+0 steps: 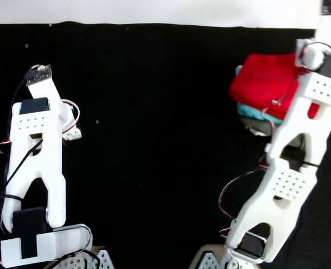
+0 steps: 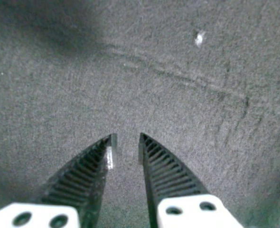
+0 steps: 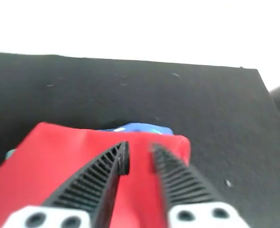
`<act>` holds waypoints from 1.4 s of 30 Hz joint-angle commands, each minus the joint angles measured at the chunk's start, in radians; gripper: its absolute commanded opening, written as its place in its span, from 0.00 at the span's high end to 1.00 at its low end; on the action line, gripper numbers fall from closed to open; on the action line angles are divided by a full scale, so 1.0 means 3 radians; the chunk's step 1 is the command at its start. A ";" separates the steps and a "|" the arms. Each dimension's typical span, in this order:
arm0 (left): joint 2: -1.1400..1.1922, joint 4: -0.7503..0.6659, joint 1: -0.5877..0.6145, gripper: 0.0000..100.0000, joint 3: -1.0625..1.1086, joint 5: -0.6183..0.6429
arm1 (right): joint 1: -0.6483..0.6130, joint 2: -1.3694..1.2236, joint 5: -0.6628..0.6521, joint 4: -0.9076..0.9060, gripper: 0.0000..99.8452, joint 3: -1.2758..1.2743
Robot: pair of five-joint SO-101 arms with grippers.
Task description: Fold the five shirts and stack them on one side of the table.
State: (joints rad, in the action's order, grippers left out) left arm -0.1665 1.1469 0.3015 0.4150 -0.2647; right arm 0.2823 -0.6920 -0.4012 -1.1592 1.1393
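A black cloth (image 1: 154, 101) is covering the table (image 1: 171, 185) right to its edges, a bright white surface (image 1: 154, 10) is running along behind the far edge, and faint creases (image 2: 178, 76) and a small pale speck (image 2: 200, 38) are showing in the fabric.

Looks like a robotics lab bench: black felt-covered table (image 1: 154, 84) against a bare white wall (image 1: 154, 10).

Folded red shirt (image 1: 261, 84) atop teal shirt (image 1: 248, 110), black table (image 1: 154, 112); right arm (image 1: 292, 168) overlapping both.
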 commanded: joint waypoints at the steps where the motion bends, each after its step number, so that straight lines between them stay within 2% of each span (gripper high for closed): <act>1: -0.0110 -0.0092 0.0013 0.91 -0.0079 0.0005 | -0.0100 -0.0100 -0.0271 0.0105 1.00 -0.0018; 10: -0.0115 -0.0087 0.0033 0.91 -0.0079 0.0005 | 0.0437 -0.0713 -0.0317 0.0575 0.99 -0.0018; 20: -0.0156 -0.0041 0.0033 0.90 -0.0130 0.0005 | 0.0453 -0.1010 -0.0302 0.0529 0.99 0.0197; 23: -0.0284 0.0368 0.0033 0.90 -0.0309 0.0005 | 0.0453 -0.0892 -0.0005 0.0156 0.99 0.0678; 26: -0.0519 0.0834 0.0033 0.91 -0.0412 0.0000 | 0.0422 -0.0683 0.0378 -0.0483 0.91 0.1297; 30: -0.1025 0.1064 0.0100 0.91 -0.0269 -0.0235 | 0.0289 -0.0401 0.0701 -0.1240 0.86 0.1936; 34: -0.1588 0.1038 0.0171 0.91 0.0274 -0.0332 | -0.0013 -0.0212 0.0517 -0.1987 0.89 0.2018; 38: -0.1905 0.0604 0.0243 0.91 0.1123 -0.0476 | -0.0294 -0.0233 0.0440 -0.2018 0.95 0.1874; 42: -0.2013 -0.0005 0.0407 0.91 0.1747 -0.0537 | -0.0596 -0.0294 0.0430 -0.2018 0.99 0.1363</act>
State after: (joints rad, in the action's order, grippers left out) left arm -0.7342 1.2635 0.3936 0.8416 -0.4135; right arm 0.1734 -0.8178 -0.2616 -1.7515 1.6164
